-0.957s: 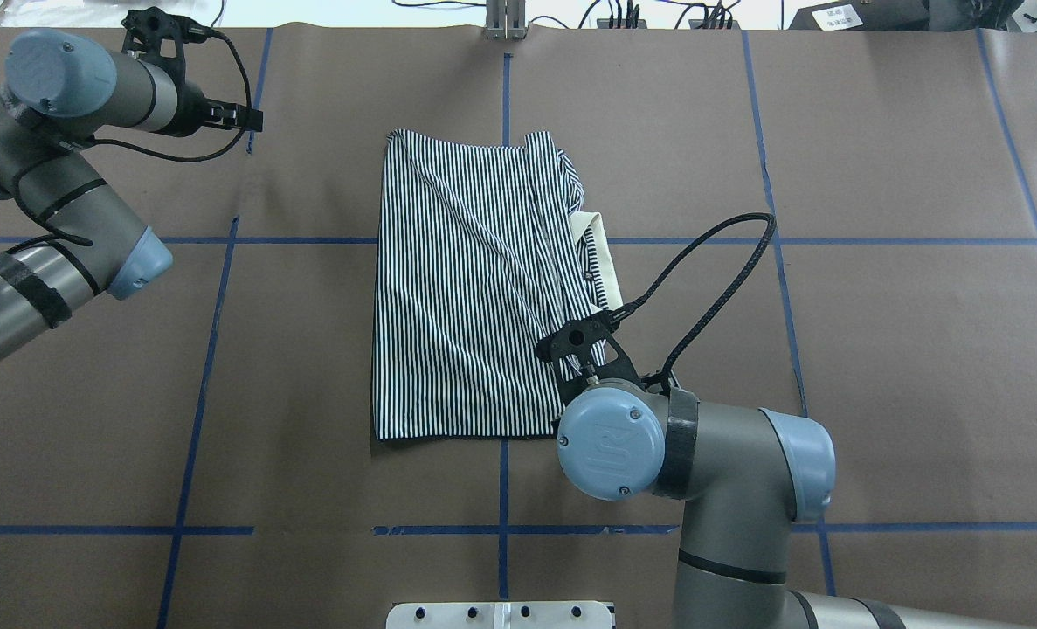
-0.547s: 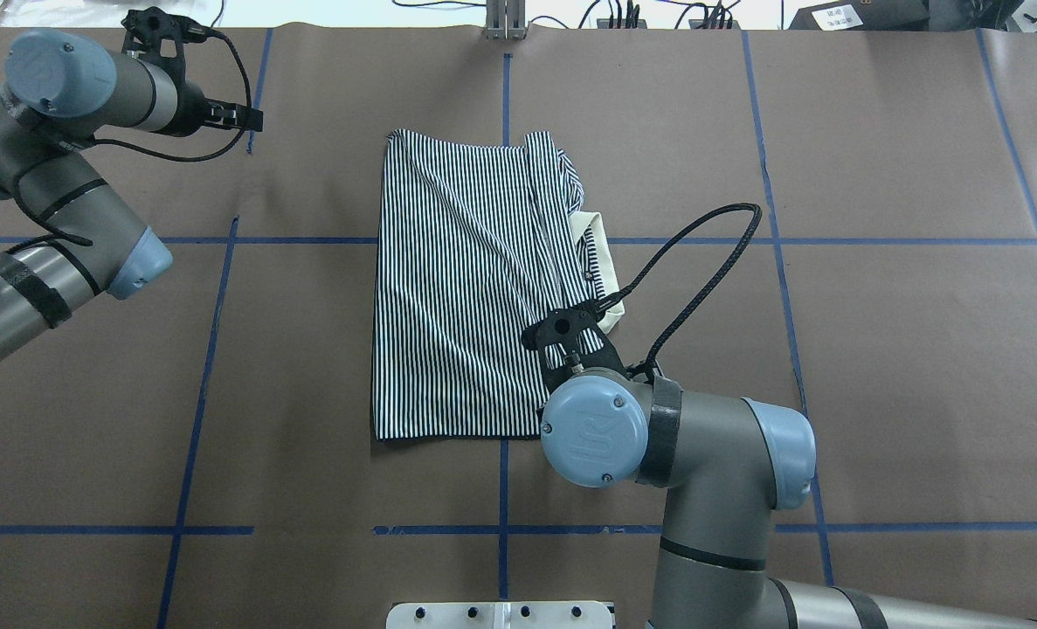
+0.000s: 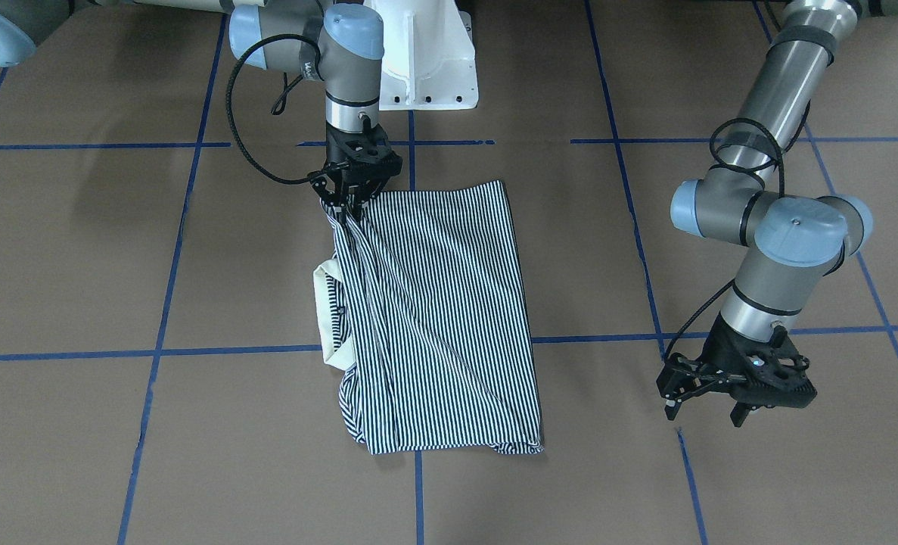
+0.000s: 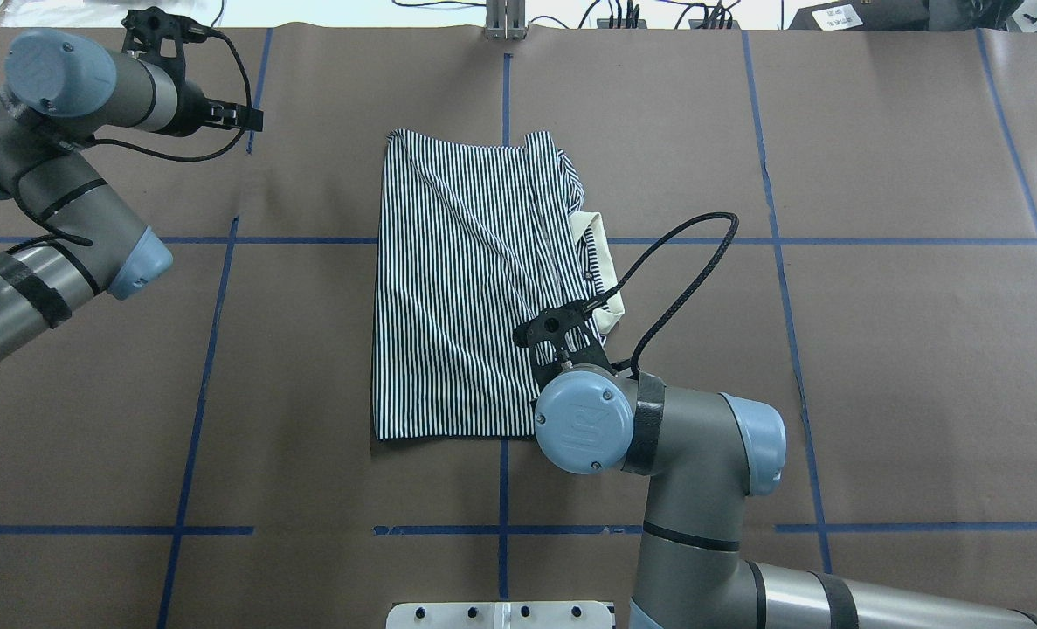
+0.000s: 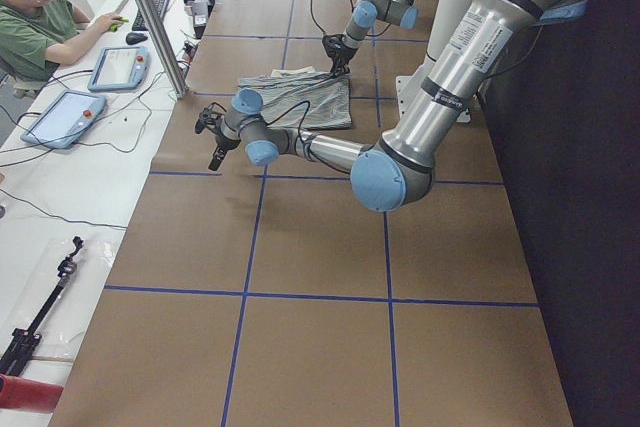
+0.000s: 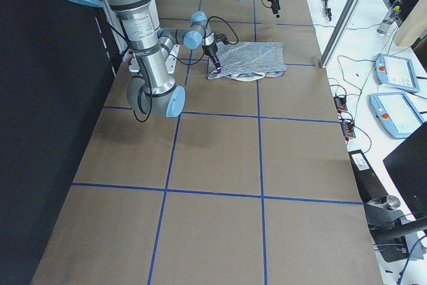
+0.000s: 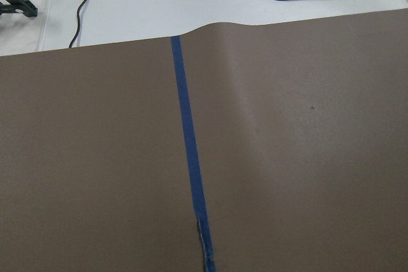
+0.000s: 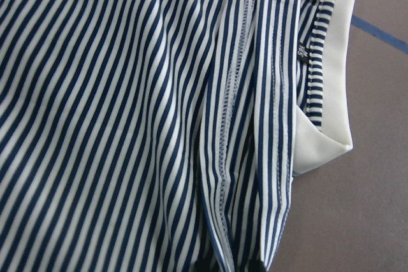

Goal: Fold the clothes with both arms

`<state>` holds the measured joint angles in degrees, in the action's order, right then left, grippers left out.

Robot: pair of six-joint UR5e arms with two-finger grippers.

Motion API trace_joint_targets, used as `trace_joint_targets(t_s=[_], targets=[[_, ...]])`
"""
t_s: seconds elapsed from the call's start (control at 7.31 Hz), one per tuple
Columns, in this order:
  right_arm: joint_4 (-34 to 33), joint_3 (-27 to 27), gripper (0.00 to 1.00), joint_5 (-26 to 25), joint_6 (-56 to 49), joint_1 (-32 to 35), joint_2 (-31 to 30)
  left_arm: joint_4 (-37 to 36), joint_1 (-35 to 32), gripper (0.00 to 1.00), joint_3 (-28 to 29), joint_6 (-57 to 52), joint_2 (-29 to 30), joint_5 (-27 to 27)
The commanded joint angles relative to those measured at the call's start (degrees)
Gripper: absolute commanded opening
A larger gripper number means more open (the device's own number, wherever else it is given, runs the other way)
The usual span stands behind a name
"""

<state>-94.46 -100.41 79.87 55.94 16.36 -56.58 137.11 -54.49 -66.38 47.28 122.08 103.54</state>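
Observation:
The navy-and-white striped polo shirt (image 4: 457, 288) lies partly folded in the middle of the table, its cream collar (image 4: 601, 262) poking out on its right side. My right gripper (image 3: 350, 204) is closing on the shirt's (image 3: 441, 318) near right edge. In the right wrist view the stripes (image 8: 127, 93) and collar (image 8: 331, 93) fill the frame. From overhead, the right wrist (image 4: 584, 419) hides the fingers. My left gripper (image 3: 710, 405) hangs open and empty over bare table, far to the shirt's left (image 4: 252, 118).
Brown paper with blue tape lines (image 4: 212, 349) covers the table. The white pedestal base (image 3: 426, 60) stands at the robot's edge. A person (image 5: 40, 17) sits at a side desk with tablets and cables. The left wrist view holds paper, a tape line (image 7: 191, 157) and some of the white desk with cables beyond.
The right arm has moved left and a little away from the robot, lowering its closing gripper to the edge of the shirt. The left arm has stayed still.

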Motion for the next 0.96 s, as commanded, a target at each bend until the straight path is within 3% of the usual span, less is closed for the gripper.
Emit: trace_joint_targets(t_s=[0.0,0.82], targets=[[-0.03,-0.31,0.04,1.24,0.05,0.16,0.07,0.00,0.00,1.00,0.02,0.00,0.00,0.00],[0.15,-3.99,0.00,1.96,0.92,1.74,-3.61,0.00,0.18,1.00,0.02,0.00,0.00,0.00]])
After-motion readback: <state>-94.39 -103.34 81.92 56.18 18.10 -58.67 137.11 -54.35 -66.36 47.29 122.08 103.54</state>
